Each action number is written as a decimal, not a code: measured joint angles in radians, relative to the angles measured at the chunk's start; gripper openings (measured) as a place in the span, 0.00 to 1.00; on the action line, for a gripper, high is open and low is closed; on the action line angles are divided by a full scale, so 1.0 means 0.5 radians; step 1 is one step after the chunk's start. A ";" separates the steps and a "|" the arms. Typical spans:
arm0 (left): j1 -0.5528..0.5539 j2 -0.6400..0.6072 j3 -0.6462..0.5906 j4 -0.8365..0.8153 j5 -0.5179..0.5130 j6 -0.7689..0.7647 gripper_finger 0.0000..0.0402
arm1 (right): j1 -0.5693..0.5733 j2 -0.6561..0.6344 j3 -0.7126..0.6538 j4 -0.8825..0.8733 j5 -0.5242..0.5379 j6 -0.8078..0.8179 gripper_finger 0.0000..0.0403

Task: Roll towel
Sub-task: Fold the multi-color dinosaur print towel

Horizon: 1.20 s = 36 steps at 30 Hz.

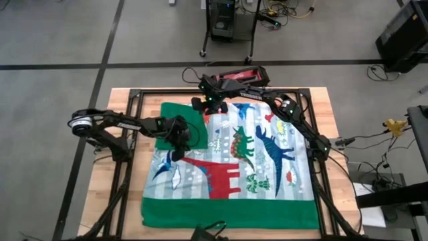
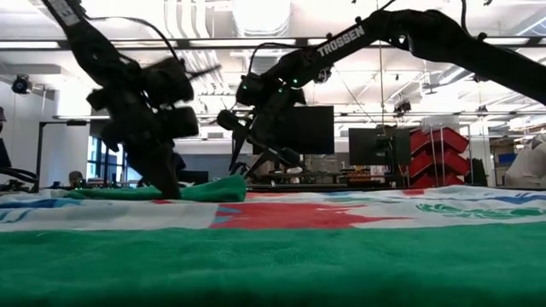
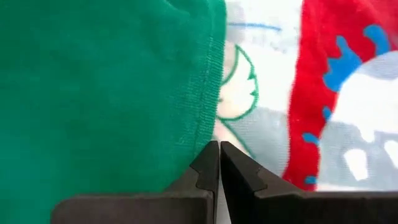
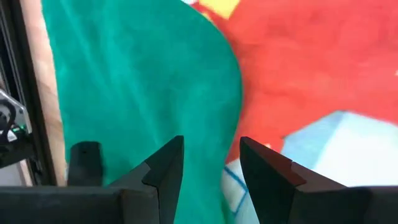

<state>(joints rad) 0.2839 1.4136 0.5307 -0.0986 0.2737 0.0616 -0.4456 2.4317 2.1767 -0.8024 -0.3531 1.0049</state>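
The towel (image 1: 231, 175) lies spread across the table (image 1: 114, 201), its far left corner folded over green. My left gripper (image 1: 179, 137), pressed together, sits on that fold's edge. Farther off, my right gripper (image 1: 204, 107) hangs spread, empty, over the far edge.

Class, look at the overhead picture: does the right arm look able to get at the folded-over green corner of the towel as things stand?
Probably yes. The right gripper hangs open right at the folded green corner of the towel, and nothing lies between them. The left gripper, shut, is down on the same flap's other edge, so the arms work close together.
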 joint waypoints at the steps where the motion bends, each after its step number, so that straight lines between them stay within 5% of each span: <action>1: -0.016 -0.055 -0.017 -0.003 -0.057 0.005 0.00 | 0.016 0.000 0.003 0.016 0.009 0.023 0.35; 13: -0.051 -0.605 -0.255 -0.031 -0.111 0.038 0.00 | 0.048 -0.002 0.005 -0.014 0.312 0.111 0.40; 18: -0.051 -0.602 -0.281 -0.028 -0.111 0.040 0.00 | 0.093 0.038 0.005 0.042 0.492 0.297 0.39; 36: -0.050 -0.420 -0.278 -0.027 -0.110 0.059 0.00 | 0.146 0.029 0.020 -0.008 0.462 0.074 0.22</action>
<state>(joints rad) 0.2588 1.2034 0.3917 -0.1123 0.2188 0.0911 -0.3727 2.4462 2.1868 -0.8066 -0.1221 1.0418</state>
